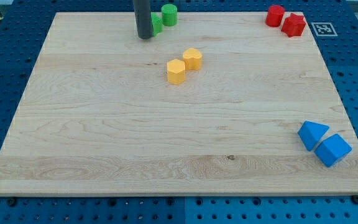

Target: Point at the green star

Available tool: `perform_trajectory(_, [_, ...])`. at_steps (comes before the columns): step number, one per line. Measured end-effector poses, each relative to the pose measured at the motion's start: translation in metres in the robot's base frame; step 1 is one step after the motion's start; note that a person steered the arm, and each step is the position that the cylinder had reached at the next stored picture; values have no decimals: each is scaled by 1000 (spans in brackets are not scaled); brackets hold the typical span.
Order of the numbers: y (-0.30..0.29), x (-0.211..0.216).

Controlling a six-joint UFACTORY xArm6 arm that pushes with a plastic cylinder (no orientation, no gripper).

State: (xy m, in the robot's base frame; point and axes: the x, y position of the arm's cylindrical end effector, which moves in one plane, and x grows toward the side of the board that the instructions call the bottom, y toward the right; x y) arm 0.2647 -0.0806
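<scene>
The rod descends from the top edge of the frame, and my tip [145,37] is seen at the upper centre-left of the bench [104,137]. The green star [156,25] lies at the top of the frame, just right of the rod and partly hidden behind it; the tip stands at its left edge, and whether contact is made cannot be told. A green cylinder [169,15] is placed just beside the star, toward the upper right of it. Two yellow blocks are located slightly above the centre: a yellow hexagon [176,71] and, touching or nearly touching it at the upper right, a yellow block [192,58] of rounded outline. In the upper right corner a red cylinder [275,15] and a red star [294,24] are set side by side. In the lower right corner a blue triangle [312,134] adjoins a blue block [332,149]. No hand is fitted, so no released or clenched state applies.
</scene>
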Motion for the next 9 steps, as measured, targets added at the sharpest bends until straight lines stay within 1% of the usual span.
perform_trajectory(1, [-25, -1])
perform_trajectory(2, [-74, -9])
perform_trajectory(3, [-79, -38])
perform_trajectory(4, [-76, -46])
perform_trajectory(6, [-42, -46])
perform_trajectory(9, [-31, -46])
